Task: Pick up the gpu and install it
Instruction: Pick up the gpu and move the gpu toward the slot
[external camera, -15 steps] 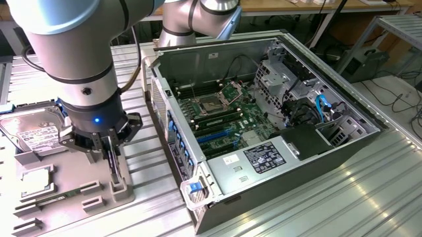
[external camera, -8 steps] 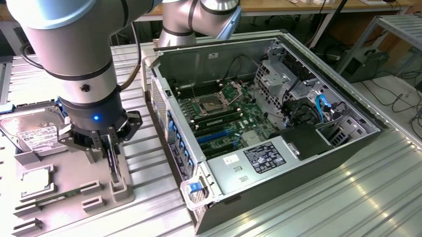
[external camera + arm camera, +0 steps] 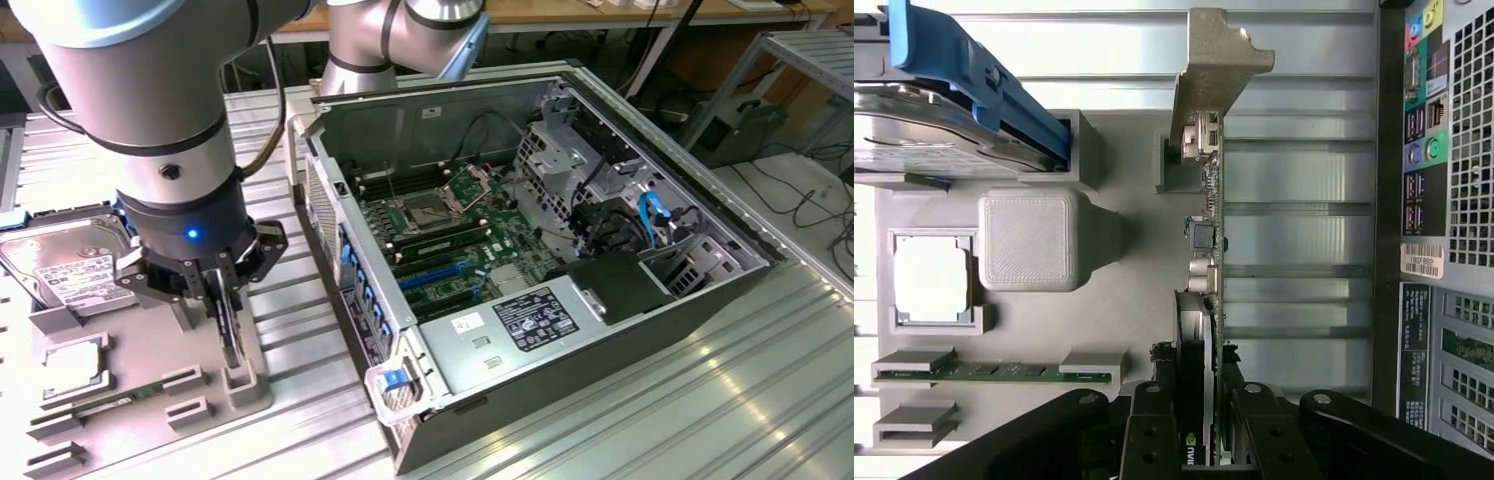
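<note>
You are working the pick-up step: the gripper (image 3: 1199, 400) is clamping its jaws on the gpu (image 3: 1212, 250), standing on edge in the grey holder (image 3: 134, 350) at eight o'clock from the open computer case (image 3: 561, 240) in the exterior view; freeing it is likely calling for a straight, untilted pull

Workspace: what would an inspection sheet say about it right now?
Surface: ribbed metal table, carrying a grey tray and an open case.
Job's things: gpu on edge in the tray's holder, its bracket at the end away from the pincer.
Clutter: hard drive, chip and memory stick, all on the tray.
Grippers: pincer shut on the gpu, one finger on each face.
Cables: blue cable inside the case; black cables on the floor.
Surroundings: metal rack at the exterior view's right.
</note>
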`<state>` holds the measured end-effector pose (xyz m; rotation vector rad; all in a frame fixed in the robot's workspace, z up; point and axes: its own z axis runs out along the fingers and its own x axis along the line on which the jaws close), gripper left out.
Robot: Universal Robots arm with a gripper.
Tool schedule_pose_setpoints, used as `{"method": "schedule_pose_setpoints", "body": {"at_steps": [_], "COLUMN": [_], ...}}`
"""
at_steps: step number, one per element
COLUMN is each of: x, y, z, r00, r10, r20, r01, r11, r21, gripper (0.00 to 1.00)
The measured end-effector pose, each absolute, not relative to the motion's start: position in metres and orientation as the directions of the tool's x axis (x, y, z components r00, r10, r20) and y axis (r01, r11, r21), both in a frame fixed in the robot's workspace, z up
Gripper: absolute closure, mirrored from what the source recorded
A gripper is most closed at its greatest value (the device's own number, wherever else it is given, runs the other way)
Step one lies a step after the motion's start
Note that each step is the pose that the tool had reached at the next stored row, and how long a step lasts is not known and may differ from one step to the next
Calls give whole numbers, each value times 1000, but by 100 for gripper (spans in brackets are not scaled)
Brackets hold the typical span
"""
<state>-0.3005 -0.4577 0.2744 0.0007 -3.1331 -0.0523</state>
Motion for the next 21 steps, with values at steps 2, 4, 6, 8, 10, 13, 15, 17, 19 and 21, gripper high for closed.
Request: {"method": "schedule_pose_setpoints", "body": {"at_steps": [2, 4, 6, 8, 10, 13, 15, 17, 19, 21], "x": [-301, -301, -301, -301, -301, -301, -301, -301, -301, -301], "y": [-458, -458, -458, -458, -458, -458, -458, -458, -458, -458], "z": [276, 278, 279, 281, 282, 285, 287, 289, 291, 294], "r00": [-1000, -1000, -1000, -1000, -1000, -1000, -1000, -1000, -1000, -1000], "r10": [-1, -1, -1, -1, -1, -1, -1, -1, -1, -1], "r20": [8, 8, 8, 8, 8, 8, 8, 8, 8, 8], "r01": [0, 0, 0, 0, 0, 0, 0, 0, 0, 0], "r11": [999, 999, 999, 999, 999, 999, 999, 999, 999, 999], "r21": [33, 33, 33, 33, 33, 33, 33, 33, 33, 33], "gripper": [73, 73, 73, 73, 73, 73, 73, 73, 73, 73]}}
